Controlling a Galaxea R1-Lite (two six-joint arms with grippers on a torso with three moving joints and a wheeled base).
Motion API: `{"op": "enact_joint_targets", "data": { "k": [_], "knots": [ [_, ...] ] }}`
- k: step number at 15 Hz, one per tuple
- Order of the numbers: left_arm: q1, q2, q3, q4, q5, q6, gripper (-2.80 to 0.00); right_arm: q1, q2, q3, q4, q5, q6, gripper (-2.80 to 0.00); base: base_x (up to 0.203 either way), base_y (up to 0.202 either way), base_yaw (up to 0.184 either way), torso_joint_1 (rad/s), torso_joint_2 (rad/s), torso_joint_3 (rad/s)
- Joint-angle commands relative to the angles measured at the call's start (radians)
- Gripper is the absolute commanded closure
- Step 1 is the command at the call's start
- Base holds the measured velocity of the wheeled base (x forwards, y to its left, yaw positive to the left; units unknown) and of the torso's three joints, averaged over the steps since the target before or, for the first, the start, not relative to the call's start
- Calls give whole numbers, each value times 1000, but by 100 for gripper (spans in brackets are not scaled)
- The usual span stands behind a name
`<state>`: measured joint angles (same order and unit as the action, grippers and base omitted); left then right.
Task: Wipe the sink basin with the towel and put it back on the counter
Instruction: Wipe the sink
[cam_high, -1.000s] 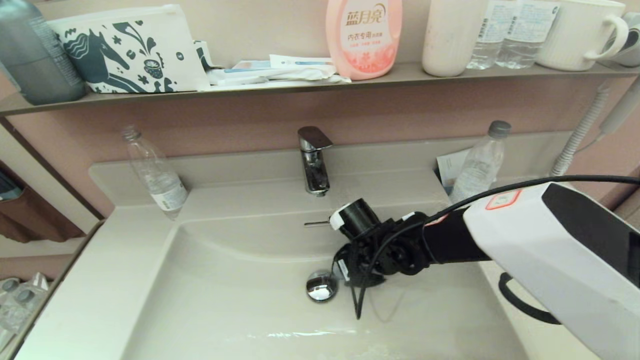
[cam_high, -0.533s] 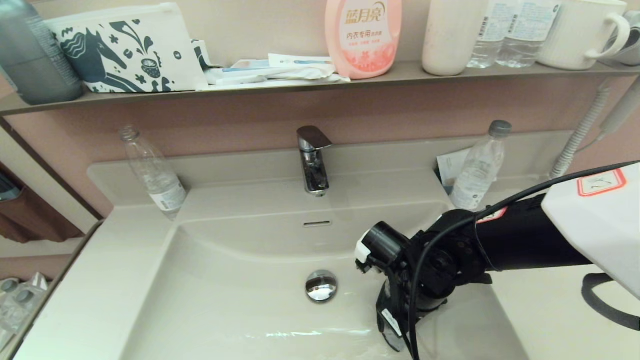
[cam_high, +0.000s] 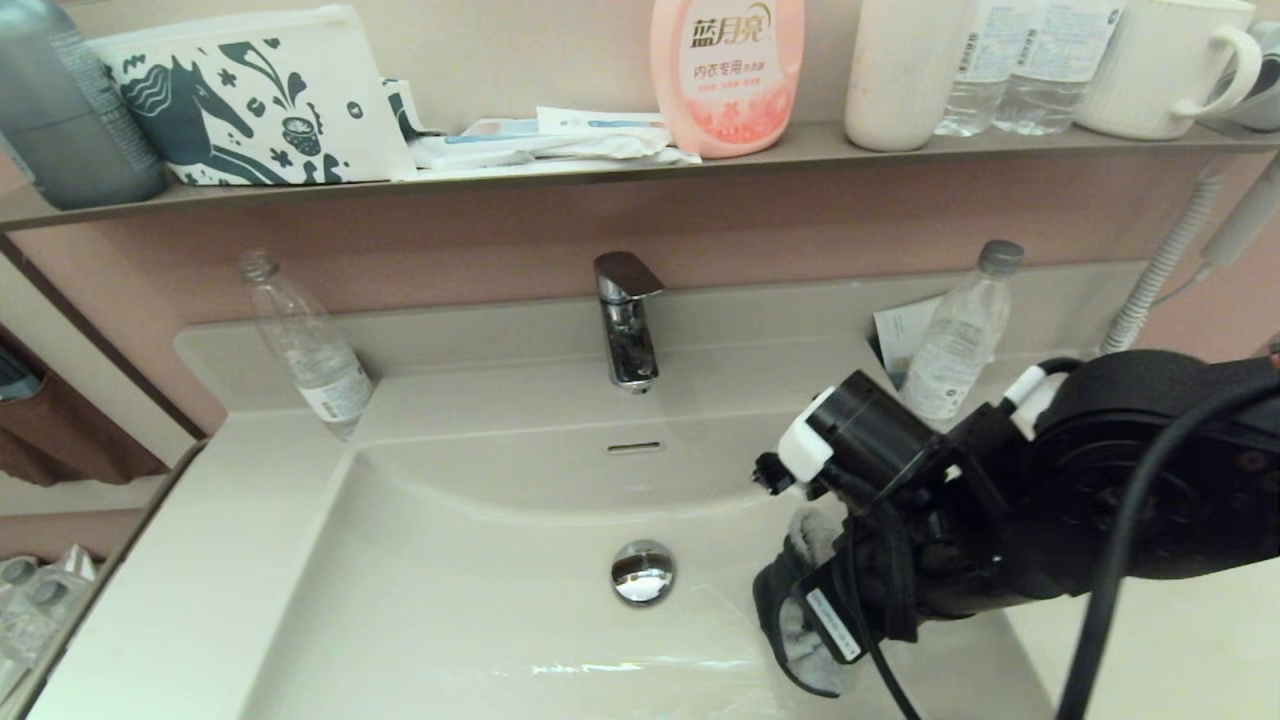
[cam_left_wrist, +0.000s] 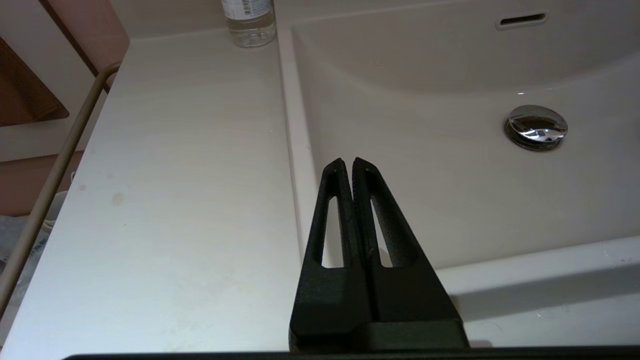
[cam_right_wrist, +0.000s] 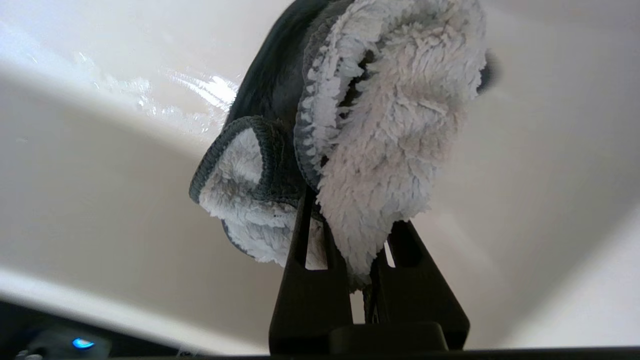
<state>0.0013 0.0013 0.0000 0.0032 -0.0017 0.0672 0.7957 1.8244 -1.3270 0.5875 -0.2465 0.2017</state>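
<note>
Right wrist view shows the towel (cam_right_wrist: 370, 125) bunched and pinched between the fingers (cam_right_wrist: 307, 280) of my right tool (cam_right_wrist: 350, 280), which is clamped on it. The pale fluffy face bulges toward the camera and the dark charcoal face folds behind; a small corner curls out beside one finger, edged in dark stitching. The cloth rises past the fingertips and hides them. Behind it is the glossy wall of the sink basin (cam_right_wrist: 100, 165); I cannot tell whether the cloth touches it.

In the head view the towel (cam_high: 800, 620) hangs at the tip of my right tool (cam_high: 815, 610), low in the right part of the sink basin (cam_high: 450, 600), to the right of the chrome drain plug (cam_high: 642, 571) and apart from it. The overflow slot (cam_high: 634, 447) sits in the back wall of the bowl, below the faucet (cam_high: 626, 318).

My left tool (cam_left_wrist: 348, 167) has its fingers pressed together with nothing between them (seen only by its own wrist camera), hovering over the basin's left rim where the bowl meets the surface (cam_left_wrist: 190, 165).

On the surface's back ledge stand a clear bottle (cam_high: 305, 345) at the left and another capped bottle (cam_high: 958, 335) at the right. The wall shelf (cam_high: 620, 170) above carries a horse-print pouch (cam_high: 255, 100), a pink bottle (cam_high: 727, 75) and a white mug (cam_high: 1165, 65).
</note>
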Motion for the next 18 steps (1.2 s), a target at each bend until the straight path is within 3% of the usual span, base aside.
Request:
{"op": "enact_joint_targets", "data": {
  "k": [1,4,9,13,18],
  "knots": [
    [0,0,0,0,0,0,0,-43,-102,15,-2,4,3,0,0,0,0,0,0,0],
    [0,0,0,0,0,0,0,-128,-130,28,-126,10,43,0,0,0,0,0,0,0],
    [0,0,0,0,0,0,0,-173,-91,114,-569,49,62,0,0,0,0,0,0,0],
    [0,0,0,0,0,0,0,-174,81,86,-915,44,75,0,0,0,0,0,0,0],
    [0,0,0,0,0,0,0,-146,334,-62,-1130,-90,72,0,0,0,0,0,0,0]
  ]
}}
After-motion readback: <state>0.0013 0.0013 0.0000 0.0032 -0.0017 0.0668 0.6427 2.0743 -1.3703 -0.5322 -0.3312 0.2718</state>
